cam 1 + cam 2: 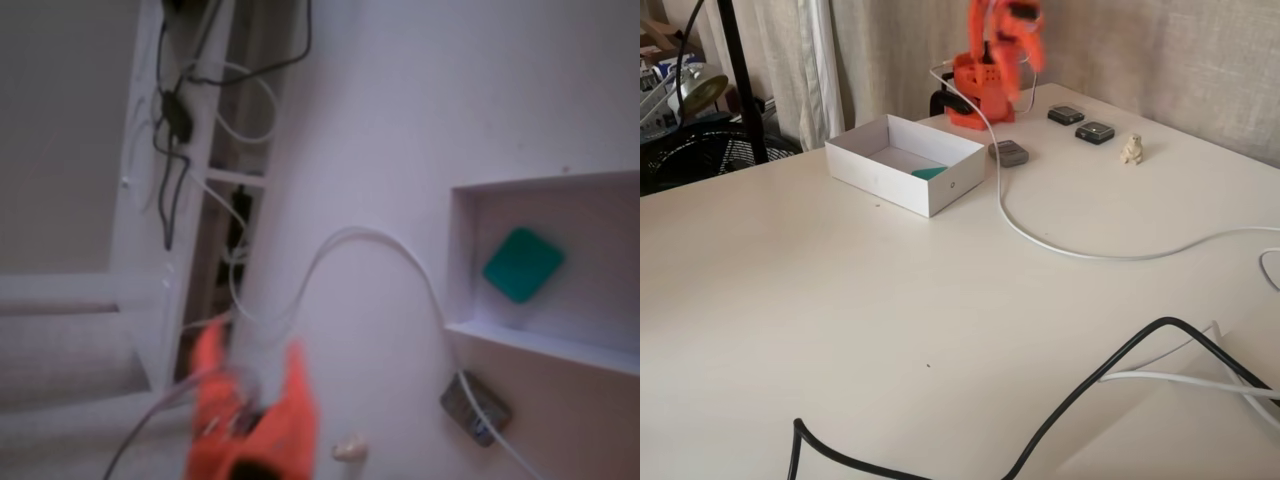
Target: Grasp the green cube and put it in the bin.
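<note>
White worktop (890, 330) is carrying the bin (940, 198), and the green cube (522, 264) is already lying inside it. Cube is looking light, rigid, matte; pinching opposite flat faces should hold. Orange gripper (262, 435) is blurring, so I cannot tell how the jaws are standing.

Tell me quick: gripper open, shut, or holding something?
Orange two-finger gripper: blurred in both fixed views, cannot be told. Teal-green rounded cube lies inside the white-walled bin.

White table (890, 330), bin (940, 195) (open-topped), three dark gadgets (1009, 152), beige lump (1131, 149), white cable (1070, 247), black cable (1080, 395)
</note>
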Action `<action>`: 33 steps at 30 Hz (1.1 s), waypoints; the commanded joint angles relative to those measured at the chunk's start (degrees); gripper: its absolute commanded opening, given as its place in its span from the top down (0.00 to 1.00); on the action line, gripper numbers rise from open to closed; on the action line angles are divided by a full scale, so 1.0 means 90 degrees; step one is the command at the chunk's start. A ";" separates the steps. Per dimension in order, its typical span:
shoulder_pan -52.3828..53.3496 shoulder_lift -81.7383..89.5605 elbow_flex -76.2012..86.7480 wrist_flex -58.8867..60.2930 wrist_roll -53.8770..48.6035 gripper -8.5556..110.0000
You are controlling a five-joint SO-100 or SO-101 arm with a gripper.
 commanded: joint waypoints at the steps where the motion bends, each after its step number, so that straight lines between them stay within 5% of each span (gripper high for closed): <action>1: -0.1279 0.1133 0.0654 -0.0752 0.0430 0.66; 6: -0.2412 0.3535 0.2832 -0.0332 0.0391 0.66; 18: -0.2373 0.5850 0.4580 0.2793 0.0098 0.67; 33: -0.2324 0.6133 0.5088 0.2813 0.0020 1.00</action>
